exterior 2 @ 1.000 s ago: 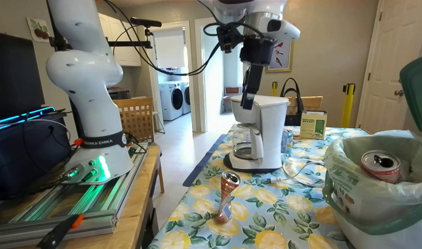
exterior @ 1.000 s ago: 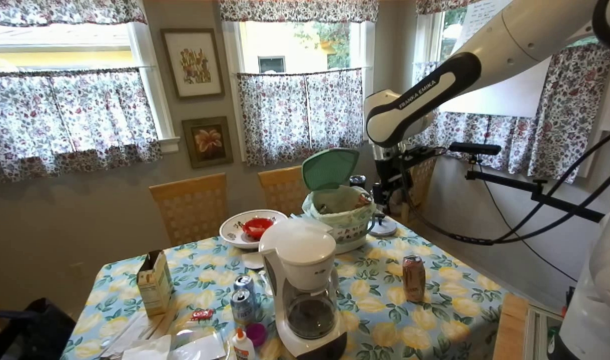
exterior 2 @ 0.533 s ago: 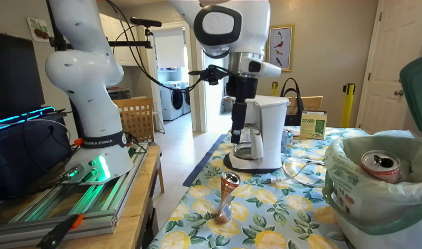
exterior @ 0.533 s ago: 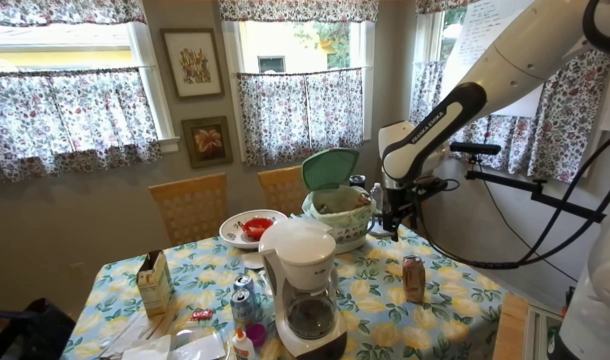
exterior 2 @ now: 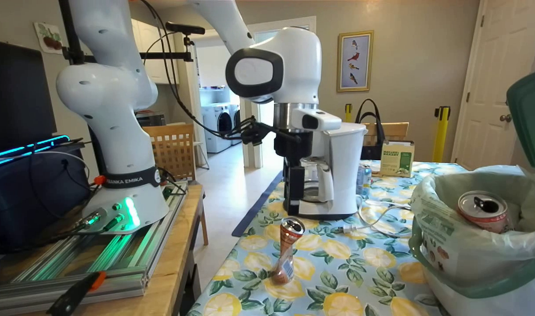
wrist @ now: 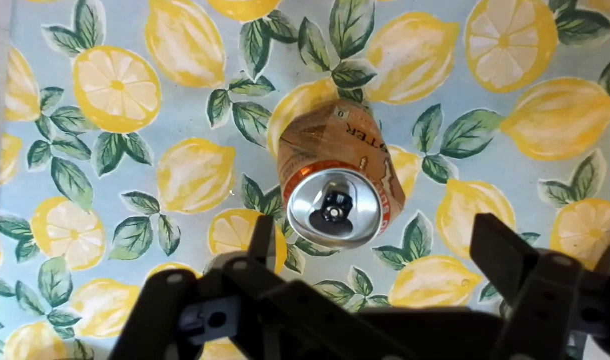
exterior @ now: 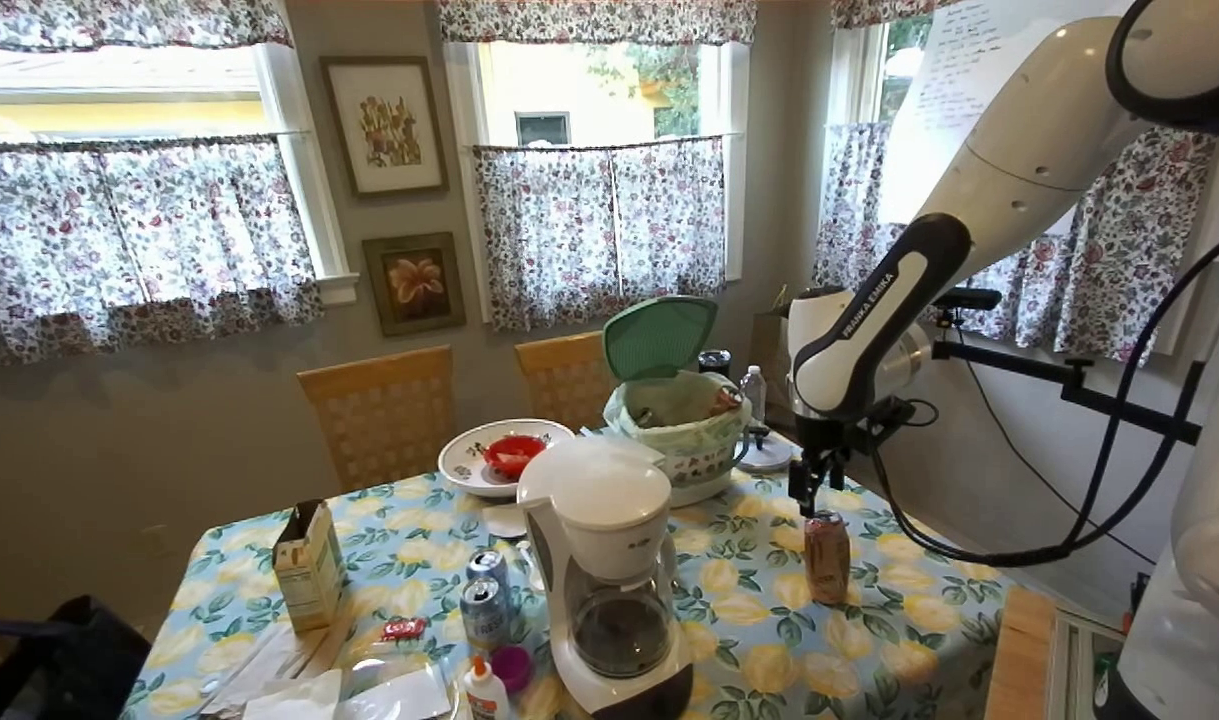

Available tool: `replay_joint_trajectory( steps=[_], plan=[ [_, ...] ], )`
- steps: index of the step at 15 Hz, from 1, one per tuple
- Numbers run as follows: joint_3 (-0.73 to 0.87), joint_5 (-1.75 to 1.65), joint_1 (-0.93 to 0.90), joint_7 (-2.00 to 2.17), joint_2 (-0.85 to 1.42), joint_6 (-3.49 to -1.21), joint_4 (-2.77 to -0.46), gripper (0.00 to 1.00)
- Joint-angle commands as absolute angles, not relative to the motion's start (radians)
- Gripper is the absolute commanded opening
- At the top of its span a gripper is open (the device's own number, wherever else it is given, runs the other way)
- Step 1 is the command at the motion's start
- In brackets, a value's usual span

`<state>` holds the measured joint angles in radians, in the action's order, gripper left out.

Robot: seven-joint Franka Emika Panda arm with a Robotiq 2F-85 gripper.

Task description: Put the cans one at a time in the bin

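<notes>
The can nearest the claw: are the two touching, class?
Apart: in the wrist view, tablecloth shows between the can and each finger of the open claw.

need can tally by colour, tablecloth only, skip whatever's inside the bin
Orange-brown can: 1
Blue-and-silver cans: 2
Total: 3
Not counted: dark cylinder behind the bin; can't tell if it's a can or what it stands on.
</notes>
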<state>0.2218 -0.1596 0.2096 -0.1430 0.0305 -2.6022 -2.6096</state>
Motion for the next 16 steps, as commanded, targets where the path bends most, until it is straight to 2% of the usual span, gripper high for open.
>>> replay_joint_trajectory(
  steps=[1, 16],
  plan=[
    [0.228, -0.12, 0.229, -0.237, 0.056, -2.673, -2.635, 1.0],
    [0.203, -0.032, 0.245, -0.252, 0.148, -2.81, -2.639, 1.0]
  ],
)
